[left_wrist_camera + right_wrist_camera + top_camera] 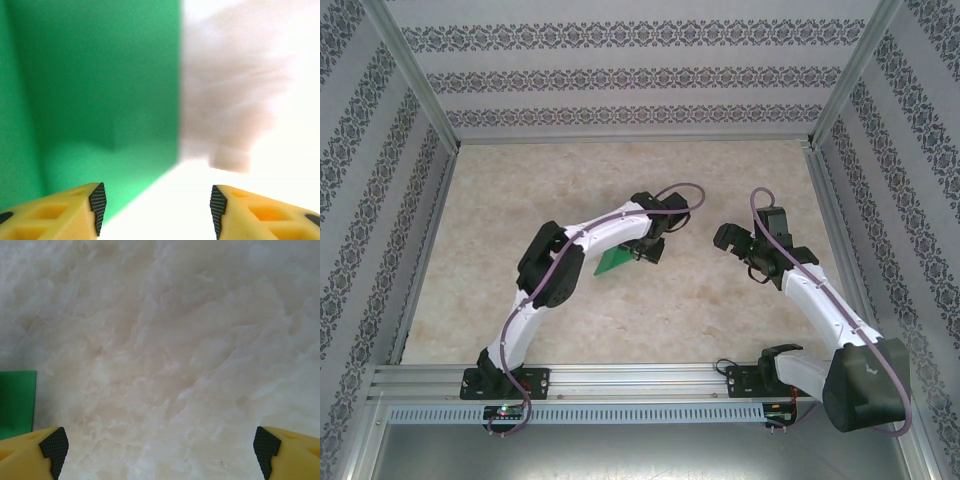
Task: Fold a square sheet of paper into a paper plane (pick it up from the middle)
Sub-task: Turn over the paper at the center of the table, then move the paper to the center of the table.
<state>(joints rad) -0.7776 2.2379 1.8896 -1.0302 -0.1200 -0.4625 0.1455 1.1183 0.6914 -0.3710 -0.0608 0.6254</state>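
From above, the left gripper (647, 250) sits low near the middle of the desk (620, 180), right at the edge of the paper (613, 263). The paper shows as a small green patch lying partly under the arm. The right gripper (732, 243) is well apart from it, to the right, over bare desk.

In the left wrist view, the left gripper (157, 210) has its jaws apart with nothing clamped between the pads (97, 206). The paper (100, 90) lies close ahead and to the left, its straight edge running down the middle of the view. Bands of lighter and darker green hint at a fold, but the blur leaves that unsure.

In the right wrist view, the right gripper (160, 450) is spread wide and empty over the desk (175, 340). A corner of the paper (17, 400) lies at the far left.

The step in hand looks like a pause between folds, with the paper on the desk and neither gripper holding it. The next move likely calls for one gripper to pinch an edge or corner cleanly. The other would need to come in and pin the sheet, because thin paper slides easily.
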